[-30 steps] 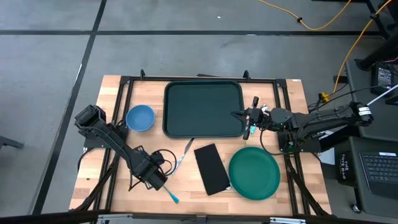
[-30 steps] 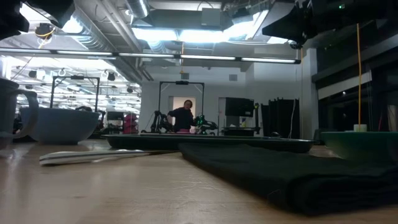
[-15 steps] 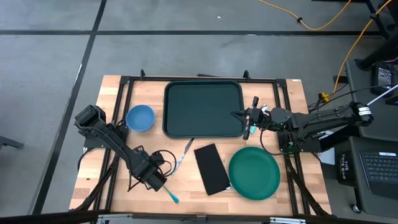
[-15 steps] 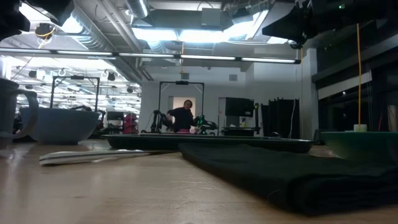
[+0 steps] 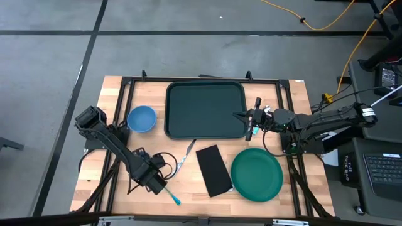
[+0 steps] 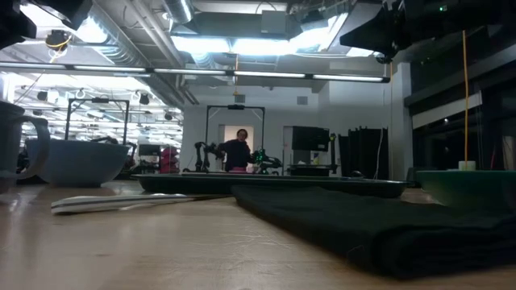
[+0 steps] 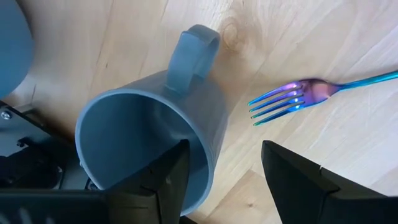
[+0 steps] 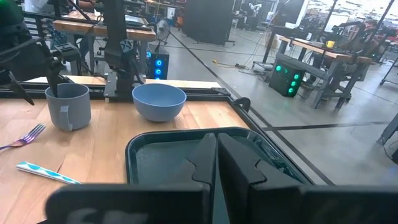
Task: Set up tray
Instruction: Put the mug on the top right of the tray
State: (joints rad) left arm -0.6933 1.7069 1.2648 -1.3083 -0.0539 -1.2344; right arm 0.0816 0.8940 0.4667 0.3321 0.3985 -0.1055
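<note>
With the left tool point(image 7: 221, 171) open astride the grey mug point(image 7: 146, 146) wall, an off-centre closure would probably tip it onto the fork point(image 7: 292, 99).

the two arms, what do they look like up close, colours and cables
Both arms are dark, jointed, boxy links. The left gripper has two flat, angular black fingers. The right gripper has matching dark fingers. Black cables loop beside each arm, and the right arm carries a white fitting near its gripper.

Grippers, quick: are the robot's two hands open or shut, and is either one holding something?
Left gripper: open, one finger inside the grey mug, the other outside.
Right gripper: shut, empty, over the tray.
</note>
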